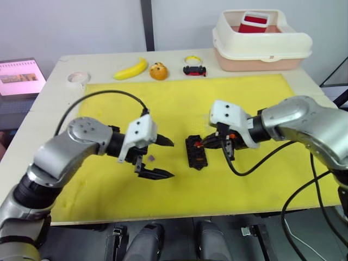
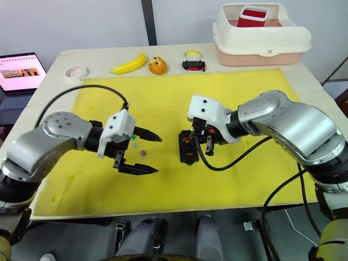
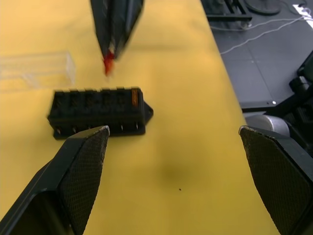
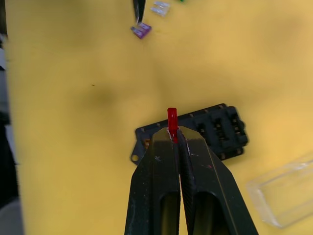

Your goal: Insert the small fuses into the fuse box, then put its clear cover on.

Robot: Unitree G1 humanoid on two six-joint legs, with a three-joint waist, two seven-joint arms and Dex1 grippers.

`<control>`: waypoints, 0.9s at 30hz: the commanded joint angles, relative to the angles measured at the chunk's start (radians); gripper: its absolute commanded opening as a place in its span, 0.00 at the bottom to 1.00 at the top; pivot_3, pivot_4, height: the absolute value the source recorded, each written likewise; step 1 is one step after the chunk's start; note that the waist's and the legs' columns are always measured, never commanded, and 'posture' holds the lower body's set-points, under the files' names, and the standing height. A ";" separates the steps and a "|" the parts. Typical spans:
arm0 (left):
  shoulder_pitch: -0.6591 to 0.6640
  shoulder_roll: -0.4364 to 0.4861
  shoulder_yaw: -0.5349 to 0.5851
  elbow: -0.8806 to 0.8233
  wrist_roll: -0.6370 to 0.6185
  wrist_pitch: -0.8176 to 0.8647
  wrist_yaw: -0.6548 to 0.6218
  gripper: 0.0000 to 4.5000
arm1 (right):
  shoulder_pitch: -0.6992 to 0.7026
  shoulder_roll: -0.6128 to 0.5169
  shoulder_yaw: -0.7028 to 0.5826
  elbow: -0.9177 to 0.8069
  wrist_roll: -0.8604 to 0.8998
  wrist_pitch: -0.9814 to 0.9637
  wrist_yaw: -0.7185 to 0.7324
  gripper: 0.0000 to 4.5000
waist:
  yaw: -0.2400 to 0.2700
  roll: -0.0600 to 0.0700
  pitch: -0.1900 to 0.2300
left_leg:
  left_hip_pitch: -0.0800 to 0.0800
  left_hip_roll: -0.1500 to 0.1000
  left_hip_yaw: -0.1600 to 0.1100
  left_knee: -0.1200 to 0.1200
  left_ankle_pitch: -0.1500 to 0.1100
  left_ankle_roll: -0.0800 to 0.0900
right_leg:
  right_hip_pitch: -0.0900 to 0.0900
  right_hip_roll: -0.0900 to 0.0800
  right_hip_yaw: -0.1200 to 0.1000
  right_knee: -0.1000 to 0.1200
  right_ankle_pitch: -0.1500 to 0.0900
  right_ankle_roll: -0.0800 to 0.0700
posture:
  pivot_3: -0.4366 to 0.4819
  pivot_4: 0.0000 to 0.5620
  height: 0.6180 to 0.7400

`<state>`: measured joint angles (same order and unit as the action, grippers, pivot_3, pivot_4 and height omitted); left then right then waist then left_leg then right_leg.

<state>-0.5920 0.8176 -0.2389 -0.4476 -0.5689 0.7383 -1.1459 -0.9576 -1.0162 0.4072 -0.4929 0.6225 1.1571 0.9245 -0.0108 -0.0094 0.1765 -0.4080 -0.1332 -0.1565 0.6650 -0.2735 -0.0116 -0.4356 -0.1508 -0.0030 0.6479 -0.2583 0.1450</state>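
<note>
The right gripper's [image 4: 173, 134] two black fingers press together on a tiny red fuse [image 4: 171, 117], a translucent plastic sliver standing proud of their tips directly above the fuse box [image 4: 205, 129]. That box, a black ribbed plastic block with rows of rectangular slots, lies at the centre of the yellow mat [image 1: 179, 98] covering the bench [image 1: 60, 87]; one orange fuse [image 3: 134, 96] already sits in its end slot. The clear cover [image 3: 36, 71], a thin transparent tray, rests on the mat just beside the box. The left gripper [image 1: 163, 157] hovers at nine o'clock from the box, its textured, wedge-shaped fingers [image 3: 80, 169] spread wide and empty. Beneath it lie a purple fuse [image 4: 141, 31] and a pale grey fuse [image 4: 160, 8]. At twelve o'clock, off the mat, sit a banana [image 1: 131, 69] and a cream tub [image 1: 261, 43].
</note>
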 commanded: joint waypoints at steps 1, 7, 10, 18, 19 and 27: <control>0.014 -0.015 -0.027 -0.024 0.042 -0.013 0.030 1.00 | -0.066 -0.036 0.091 -0.010 -0.119 -0.078 0.091 0.00 | 0.000 0.000 0.000 | 0.000 0.000 0.000 0.000 0.000 0.000 | 0.000 0.000 0.000 0.000 0.000 0.000 | 0.48 0.27 1.00; 0.026 -0.044 -0.047 -0.005 0.080 -0.018 0.056 1.00 | -0.101 -0.025 0.154 0.027 -0.212 -0.121 0.180 0.00 | 0.000 0.000 0.000 | 0.000 0.000 0.000 0.000 0.000 0.000 | 0.000 0.000 0.000 0.000 0.000 0.000 | 0.48 0.27 1.00; 0.028 -0.055 -0.054 0.004 0.101 -0.024 0.068 1.00 | -0.123 -0.007 0.181 0.051 -0.252 -0.124 0.214 0.00 | 0.000 0.000 0.000 | 0.000 0.000 0.000 0.000 0.000 0.000 | 0.000 0.000 0.000 0.000 0.000 0.000 | 0.48 0.27 1.00; 0.025 -0.109 -0.073 0.038 0.148 -0.041 0.101 1.00 | -0.145 0.035 0.202 0.069 -0.303 -0.116 0.274 0.00 | 0.001 0.000 0.000 | 0.000 0.000 0.000 0.000 0.000 0.000 | 0.000 0.000 0.000 0.000 0.000 0.000 | 0.48 0.27 1.00; 0.022 -0.117 -0.077 0.046 0.155 -0.044 0.103 1.00 | -0.144 0.039 0.205 0.072 -0.311 -0.118 0.279 0.00 | 0.001 0.000 0.000 | 0.000 0.000 0.000 0.000 0.000 0.000 | 0.000 0.000 0.000 0.000 0.000 0.000 | 0.48 0.27 1.00; 0.016 -0.163 -0.108 0.079 0.202 -0.060 0.116 1.00 | -0.124 0.047 0.228 0.078 -0.366 -0.135 0.308 0.00 | 0.000 0.000 0.000 | 0.000 0.000 0.000 0.001 0.000 0.000 | 0.000 0.000 0.000 0.000 0.000 0.000 | 0.48 0.27 1.00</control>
<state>-0.5634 0.6589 -0.3424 -0.3579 -0.3796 0.6971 -1.0348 -1.0716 -0.9692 0.6476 -0.4069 0.2768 1.0360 1.2245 -0.0103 -0.0095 0.1765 -0.4080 -0.1335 -0.1565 0.6657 -0.2734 -0.0117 -0.4355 -0.1508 -0.0031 0.6483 -0.2583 0.1450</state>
